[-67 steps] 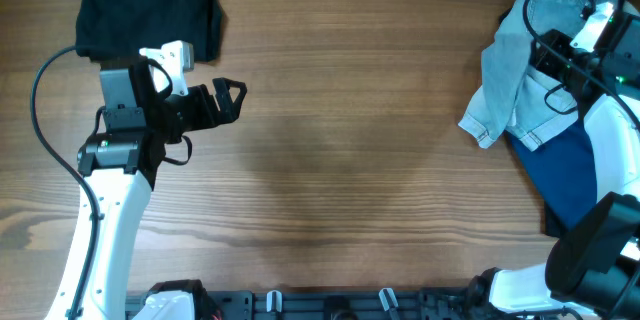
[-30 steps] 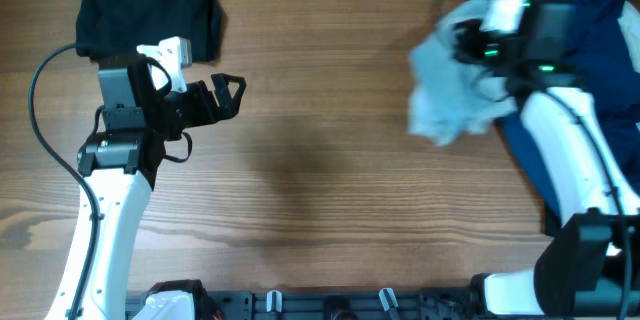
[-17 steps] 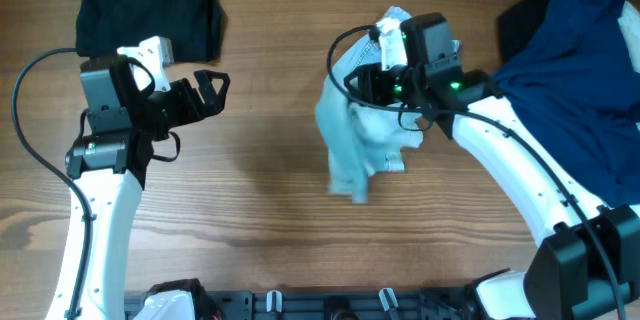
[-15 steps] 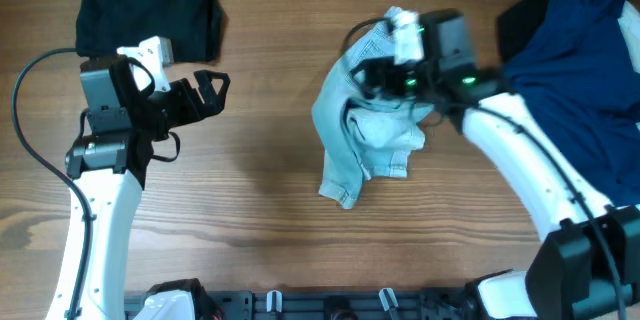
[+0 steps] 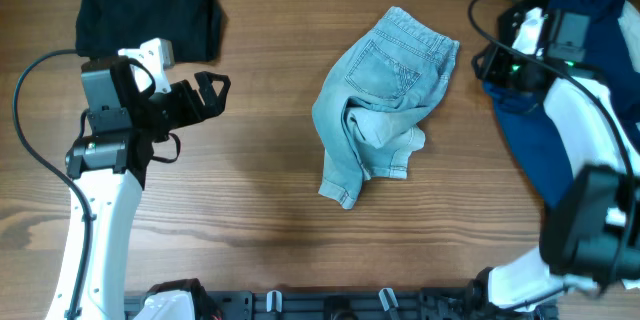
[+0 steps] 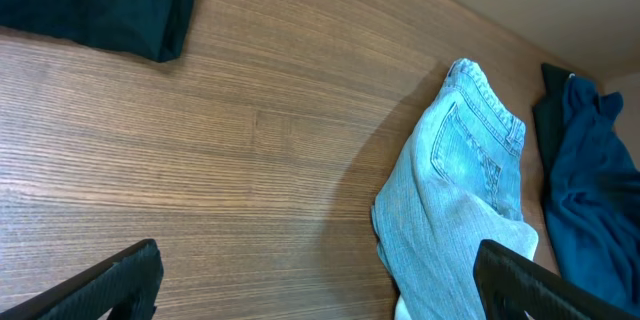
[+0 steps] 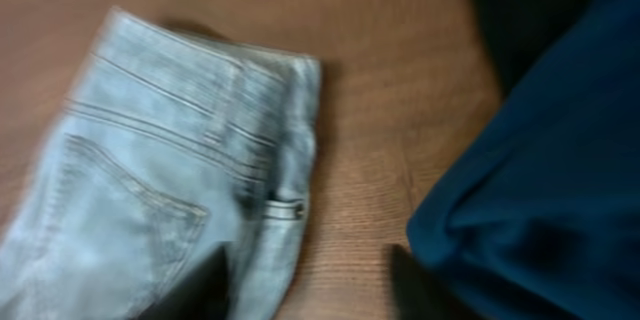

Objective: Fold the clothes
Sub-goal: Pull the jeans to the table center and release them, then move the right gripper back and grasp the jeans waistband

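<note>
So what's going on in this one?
Nothing is being held right now. The pale jeans lie bunched and unfolded in the middle of the table. The right tool is open just past their waistband, at the edge of the navy garment. The left tool hangs open near the black garment.

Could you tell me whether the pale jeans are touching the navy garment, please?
Apart. The overhead view shows bare table between the jeans and the navy garment; the right wrist view agrees.

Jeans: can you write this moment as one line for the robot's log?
jeans: crumpled mid-table, not folded | left jaws: open, empty | right jaws: open, empty, between jeans and navy garment | black garment: far left
</note>
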Robot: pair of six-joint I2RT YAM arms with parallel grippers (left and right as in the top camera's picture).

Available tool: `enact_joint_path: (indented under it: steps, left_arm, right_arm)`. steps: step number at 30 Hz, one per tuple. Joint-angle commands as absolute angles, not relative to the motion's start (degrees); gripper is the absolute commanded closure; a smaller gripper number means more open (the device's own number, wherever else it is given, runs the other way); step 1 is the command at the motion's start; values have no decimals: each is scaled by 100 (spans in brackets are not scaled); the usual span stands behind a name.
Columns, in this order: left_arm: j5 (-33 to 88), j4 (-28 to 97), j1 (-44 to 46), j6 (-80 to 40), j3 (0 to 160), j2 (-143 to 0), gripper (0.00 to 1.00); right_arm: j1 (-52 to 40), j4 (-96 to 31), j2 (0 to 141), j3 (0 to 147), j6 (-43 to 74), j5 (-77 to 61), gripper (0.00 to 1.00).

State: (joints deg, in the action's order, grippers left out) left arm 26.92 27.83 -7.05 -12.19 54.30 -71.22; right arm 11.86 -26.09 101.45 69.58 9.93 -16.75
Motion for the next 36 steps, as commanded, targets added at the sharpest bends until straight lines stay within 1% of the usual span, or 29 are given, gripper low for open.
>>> enact_joint_path:
  steps: [1, 2, 7, 11, 12, 14, 17, 20, 24, 26, 29, 31, 32, 35, 36]
  left_arm:
    - [2735, 2783, -725, -1262, 5546, -7126, 0]
    - [2738, 2783, -725, -1267, 5546, -7126, 0]
    - [2740, 2783, -725, -1267, 5546, -7126, 0]
    - [2740, 2783, -725, -1267, 5546, -7126, 0]
    - [2740, 2786, -725, -1267, 5546, -7126, 0]
    - [2740, 2786, -725, -1267, 5546, -7126, 0]
    - [2740, 2786, -725, -1267, 5546, -7146, 0]
    - [2742, 2783, -725, -1269, 5546, -7234, 0]
    - [2764, 2777, -681, -1271, 5546, -7397, 0]
    - [2764, 2742, -674, -1468, 5546, -7474, 0]
    - [2764, 2746, -652, -1693, 5546, -7511, 0]
    - [2764, 2762, -620, -1721, 5546, -7513, 0]
    - [2764, 2762, -587, -1721, 5546, -7513, 0]
    - [2762, 2759, -419, -1719, 5546, -7513, 0]
    - [2749, 2759, -349, -1717, 5546, -7513, 0]
  right_arm:
    - [1184, -2329, 10940, 7006, 1066, -1815, 83]
    - [1205, -2270, 11080, 7006, 1066, -1833, 85]
    - [1476, -2088, 11587, 7006, 1192, -1778, 87]
    - [1997, -1955, 11627, 7006, 1245, -1575, 88]
    - [2178, -1911, 11627, 7006, 1275, -1531, 91]
    - [2545, -1826, 11627, 7006, 1441, -1553, 94]
    - [2816, -1656, 11627, 7008, 1496, -1979, 94]
    - [2845, -1575, 11594, 7032, 1345, -2700, 94]
    - [2567, -1590, 11266, 7063, 1299, -3236, 83]
    - [2307, -1684, 10940, 7063, 1273, -3310, 79]
    - [2008, -1872, 10534, 7063, 1144, -3304, 65]
    - [1787, -1968, 10285, 7063, 1046, -3301, 57]
    - [1658, -2008, 10180, 7063, 1044, -3280, 52]
    - [1179, -2110, 9944, 7063, 854, -3089, 45]
    - [987, -2152, 9909, 7063, 858, -2840, 44]
